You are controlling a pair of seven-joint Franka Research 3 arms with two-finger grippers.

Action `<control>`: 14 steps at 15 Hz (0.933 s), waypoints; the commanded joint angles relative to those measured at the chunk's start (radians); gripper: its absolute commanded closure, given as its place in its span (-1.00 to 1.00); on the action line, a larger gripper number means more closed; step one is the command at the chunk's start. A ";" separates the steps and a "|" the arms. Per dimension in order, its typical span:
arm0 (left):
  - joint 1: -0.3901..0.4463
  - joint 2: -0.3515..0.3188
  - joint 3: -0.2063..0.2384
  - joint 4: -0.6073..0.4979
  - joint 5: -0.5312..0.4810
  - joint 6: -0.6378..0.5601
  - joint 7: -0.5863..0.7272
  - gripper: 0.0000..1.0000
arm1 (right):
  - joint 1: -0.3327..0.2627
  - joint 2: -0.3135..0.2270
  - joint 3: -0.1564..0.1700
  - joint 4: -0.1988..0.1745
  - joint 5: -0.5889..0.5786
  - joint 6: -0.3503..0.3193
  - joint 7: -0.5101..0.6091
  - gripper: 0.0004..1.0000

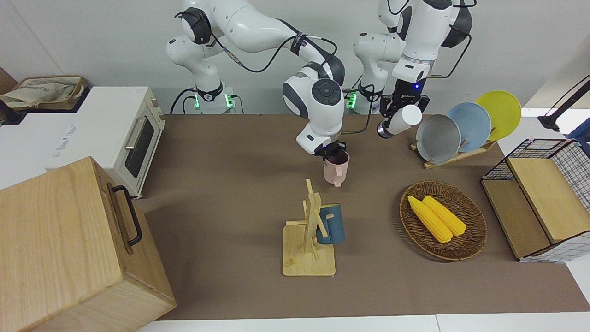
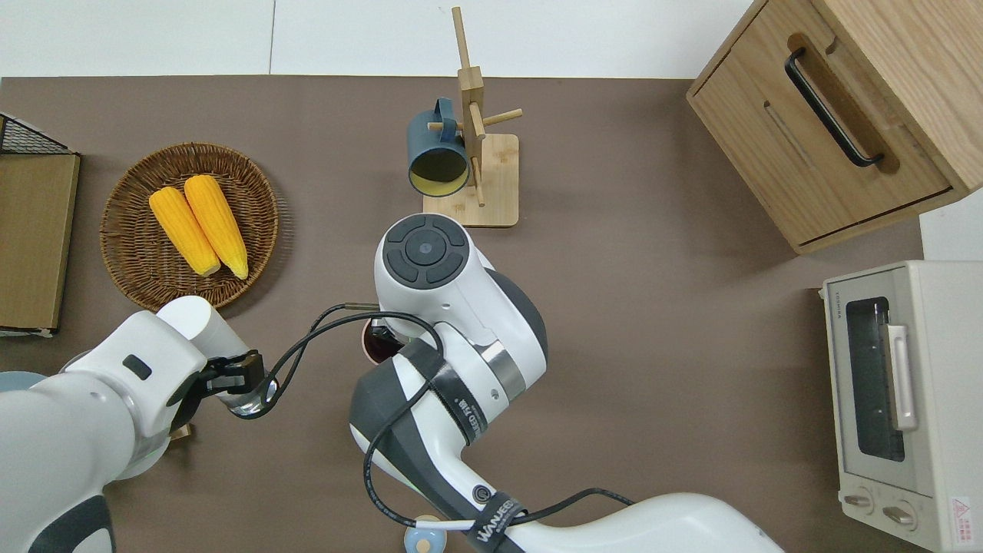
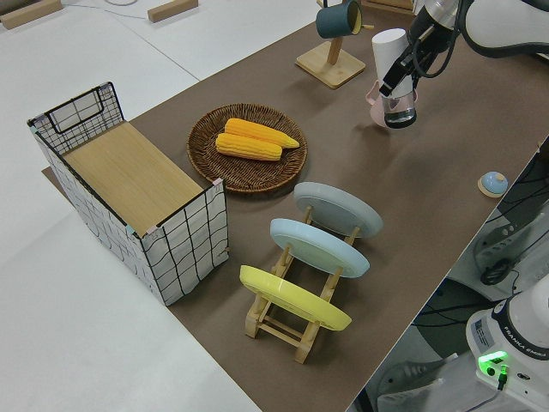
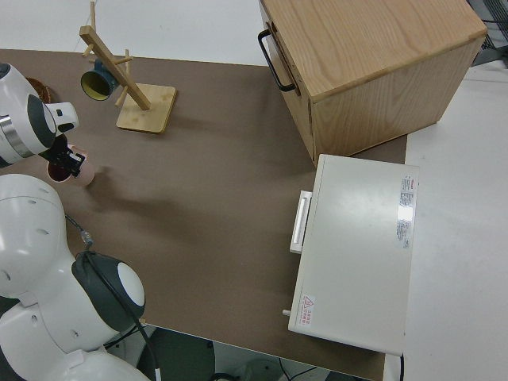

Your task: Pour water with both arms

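Note:
My right gripper [image 1: 333, 153] is shut on the rim of an upright pink mug [image 1: 336, 169], over the middle of the table; the overhead view shows only a sliver of the mug [image 2: 375, 346] under the arm. My left gripper [image 1: 397, 110] is shut on a white bottle [image 1: 402, 117] with a clear end. The bottle [image 2: 201, 326] is tilted, clear end lowest, and hangs close beside the mug toward the left arm's end. In the left side view the bottle [image 3: 390, 60] stands right by the mug [image 3: 375, 96]. No water shows.
A wooden mug stand [image 1: 308, 258] carrying a blue mug [image 1: 331, 224] lies farther from the robots than the pink mug. A wicker basket [image 1: 470, 240] of corn, a plate rack [image 1: 454, 133] and a wire crate [image 1: 539, 198] fill the left arm's end. A wooden box [image 1: 69, 244] and toaster oven [image 1: 124, 133] stand at the right arm's end.

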 commanded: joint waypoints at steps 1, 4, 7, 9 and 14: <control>-0.026 -0.048 0.006 -0.046 -0.009 0.043 -0.013 1.00 | 0.023 0.040 0.001 0.025 0.071 0.067 0.062 1.00; -0.026 -0.048 0.006 -0.047 -0.013 0.041 -0.011 1.00 | 0.023 0.049 0.001 0.024 0.088 0.080 0.064 1.00; -0.026 -0.048 0.006 -0.047 -0.013 0.041 -0.011 1.00 | 0.016 0.051 0.001 0.016 0.077 0.110 0.050 -0.07; -0.028 -0.046 0.006 -0.047 -0.013 0.041 -0.011 1.00 | 0.020 0.049 0.000 0.010 0.062 0.123 0.047 -0.95; -0.030 -0.046 0.004 -0.047 -0.036 0.029 -0.008 1.00 | 0.011 -0.023 -0.007 0.010 0.054 0.086 0.064 -0.96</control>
